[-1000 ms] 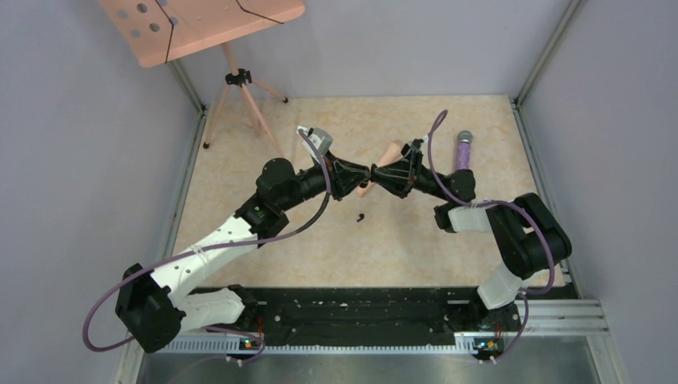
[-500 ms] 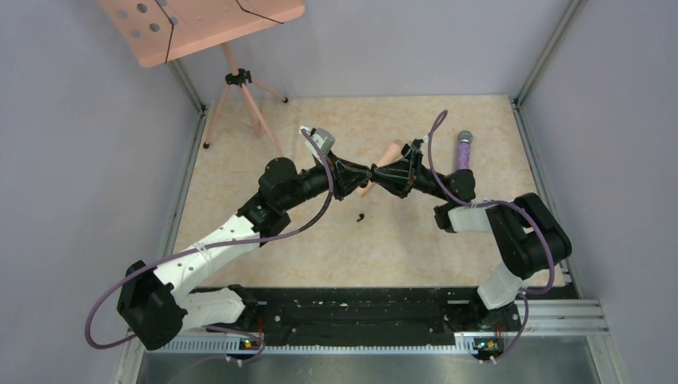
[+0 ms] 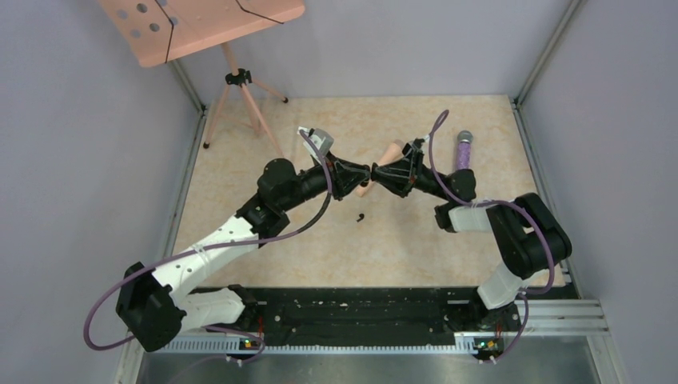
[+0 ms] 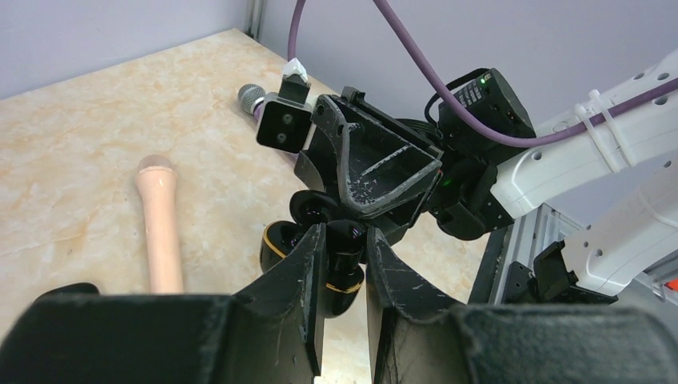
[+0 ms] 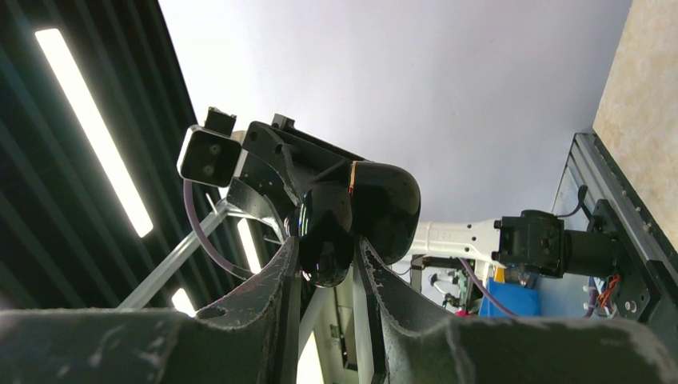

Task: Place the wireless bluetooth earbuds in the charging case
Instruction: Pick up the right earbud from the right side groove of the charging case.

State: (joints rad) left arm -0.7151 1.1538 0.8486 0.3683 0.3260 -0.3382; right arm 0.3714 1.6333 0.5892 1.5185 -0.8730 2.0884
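The glossy black charging case with a gold rim hangs above the middle of the table, held by my right gripper alone. My left gripper is shut on a glossy black earbud at the open case. A gold-rimmed half of the case sticks out to its left. My right gripper faces it tip to tip, shut on the case. In the top view the two grippers meet and hide the case. One tiny black earbud lies on the table just in front of them.
A peach-coloured microphone-like handle lies under the grippers, and a purple microphone lies at the right. A peach music stand on a tripod stands at the back left. Grey walls enclose the table.
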